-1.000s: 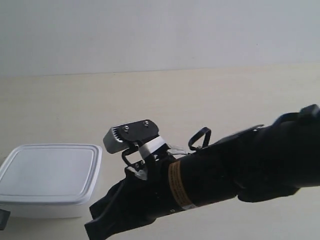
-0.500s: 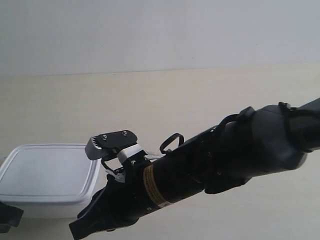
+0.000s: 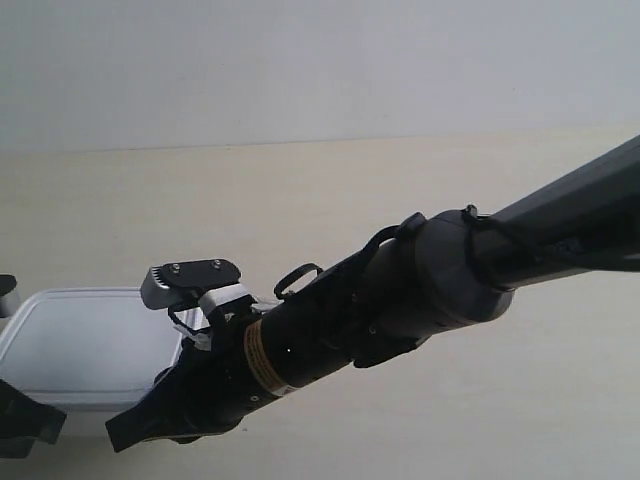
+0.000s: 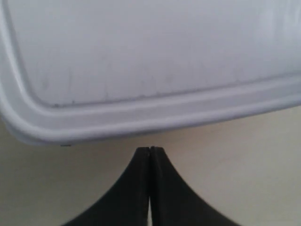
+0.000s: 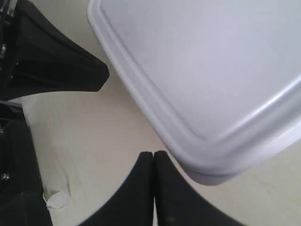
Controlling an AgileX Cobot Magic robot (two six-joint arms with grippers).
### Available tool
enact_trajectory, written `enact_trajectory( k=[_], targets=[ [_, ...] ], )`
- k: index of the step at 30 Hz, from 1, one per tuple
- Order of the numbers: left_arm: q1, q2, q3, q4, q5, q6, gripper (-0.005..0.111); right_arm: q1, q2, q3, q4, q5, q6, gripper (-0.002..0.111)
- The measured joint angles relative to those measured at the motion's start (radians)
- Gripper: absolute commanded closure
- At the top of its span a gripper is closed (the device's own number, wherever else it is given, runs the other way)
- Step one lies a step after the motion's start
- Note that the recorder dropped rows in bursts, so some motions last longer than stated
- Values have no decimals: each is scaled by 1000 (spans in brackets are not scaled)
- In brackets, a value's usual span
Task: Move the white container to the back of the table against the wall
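Note:
The white container (image 3: 90,345) sits on the table (image 3: 400,200) near the front, far from the wall (image 3: 320,70). The arm at the exterior view's right reaches across to its near right corner. My right gripper (image 5: 154,153) is shut and empty, its tips just off the rounded corner of the container (image 5: 211,70). My left gripper (image 4: 149,149) is also shut, a small gap short of the container's (image 4: 150,56) side rim. The right wrist view shows the left gripper (image 5: 89,75) beside another edge. In the exterior view it is the black shape (image 3: 30,425) at bottom left.
A wide stretch of table lies between the container and the wall. The long black forearm (image 3: 420,290) spans the right half of the exterior view. A white scrap (image 5: 56,200) lies on the table by the left arm's body.
The arm at the exterior view's right has swung left and lower, bringing its gripper to the container's corner. The other gripper has come down further into view at bottom left. The container has not moved.

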Motion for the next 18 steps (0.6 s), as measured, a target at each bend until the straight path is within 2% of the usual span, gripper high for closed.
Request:
enact_trajectory(
  k=[18],
  targets=[
    [0, 108, -70, 45, -66, 0, 107, 0, 56, -108, -12, 87, 38, 108]
  ],
)
